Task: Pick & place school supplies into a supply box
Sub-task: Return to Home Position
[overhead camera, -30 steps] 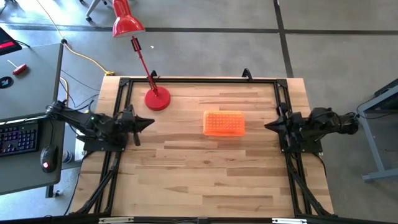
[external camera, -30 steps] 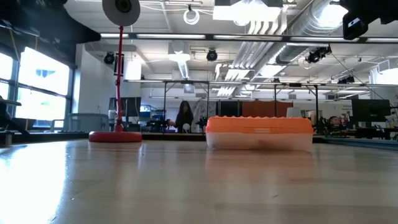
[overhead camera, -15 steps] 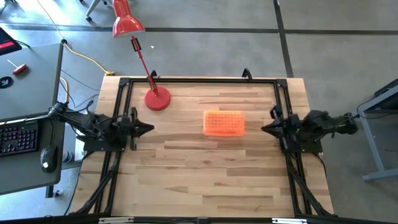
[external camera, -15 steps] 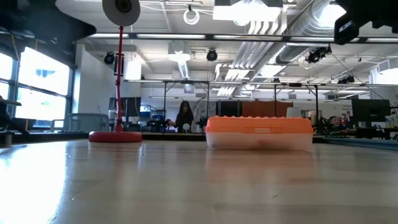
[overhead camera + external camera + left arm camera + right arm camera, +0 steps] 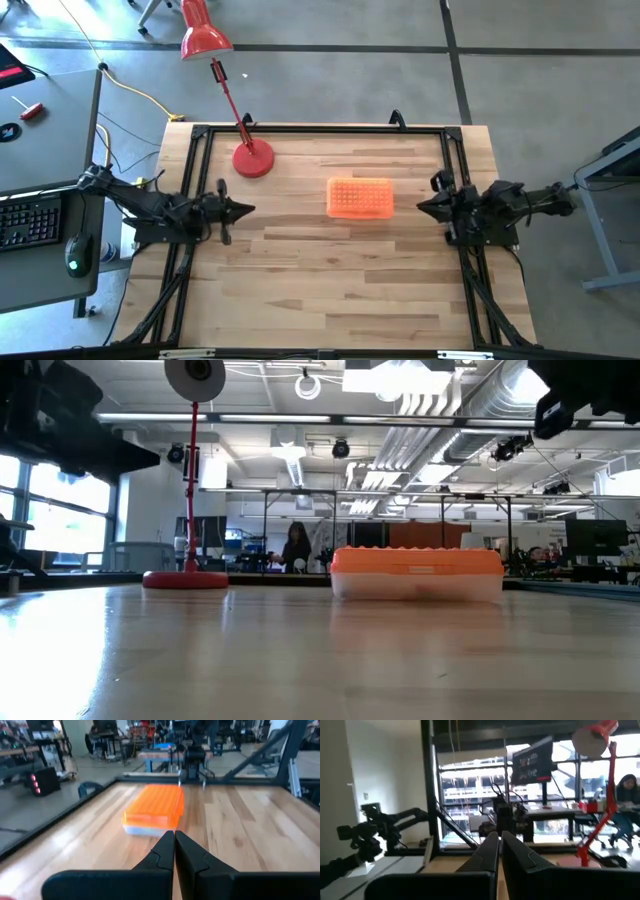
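While the supply box [image 5: 360,198] sat shut centre-frame, left gripper [image 5: 245,210] and right gripper [image 5: 422,207] were held pinched together; a stray swing risked knocking it.

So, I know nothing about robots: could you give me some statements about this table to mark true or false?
The supply box has its orange lid closed. True.
The left pincer grips a pencil. False: it is shut on nothing.
Pencils lie scattered across the table. False: no loose pencil shows on the wood.
The red lamp stands apart from the box. True.
The right pincer rests on the box. False: it sits near the table's right edge, not touching the box.
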Tool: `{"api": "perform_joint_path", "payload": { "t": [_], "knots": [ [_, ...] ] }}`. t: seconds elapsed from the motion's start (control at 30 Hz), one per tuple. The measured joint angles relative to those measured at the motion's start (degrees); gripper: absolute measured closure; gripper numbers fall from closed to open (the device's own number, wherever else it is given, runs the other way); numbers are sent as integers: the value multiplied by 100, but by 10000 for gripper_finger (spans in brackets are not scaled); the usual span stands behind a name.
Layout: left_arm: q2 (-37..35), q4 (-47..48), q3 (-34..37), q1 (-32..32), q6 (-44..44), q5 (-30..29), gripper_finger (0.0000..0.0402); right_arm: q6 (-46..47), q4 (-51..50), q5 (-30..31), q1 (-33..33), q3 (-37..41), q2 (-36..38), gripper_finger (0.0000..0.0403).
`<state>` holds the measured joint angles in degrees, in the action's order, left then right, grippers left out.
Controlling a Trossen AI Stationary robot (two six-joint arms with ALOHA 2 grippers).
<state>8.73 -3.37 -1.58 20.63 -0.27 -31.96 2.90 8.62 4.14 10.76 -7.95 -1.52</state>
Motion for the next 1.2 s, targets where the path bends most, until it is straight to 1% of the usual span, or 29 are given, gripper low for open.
{"api": "perform_joint_path", "payload": {
  "t": [0.13,0.2,0.27,0.33,0.43,0.53,0.67,0.73,0.83,1.2],
  "knots": [
    [89,-58,54,1,-345,-17,362,95,89,687,0,246,-3,403],
    [103,6,55,0,-471,-11,362,-21,184,864,-4,379,2,403],
    [100,-11,56,0,-465,20,362,-85,179,804,-2,526,0,403],
    [98,-16,56,0,-448,46,362,-6,293,577,0,710,-2,403],
    [101,-11,58,1,-451,58,362,256,-10,296,0,737,0,403],
    [101,-11,58,1,-451,59,362,404,-162,218,0,739,-2,403],
    [98,-13,63,1,-451,63,362,633,-260,403,0,739,-2,403],
    [98,-13,63,-1,-451,63,362,1040,-302,477,0,739,0,403],
    [98,-13,64,1,-451,67,362,1661,-376,435,0,739,-2,403],
    [98,-12,69,1,-453,69,362,1762,-368,431,0,741,-2,403]
  ]
}}
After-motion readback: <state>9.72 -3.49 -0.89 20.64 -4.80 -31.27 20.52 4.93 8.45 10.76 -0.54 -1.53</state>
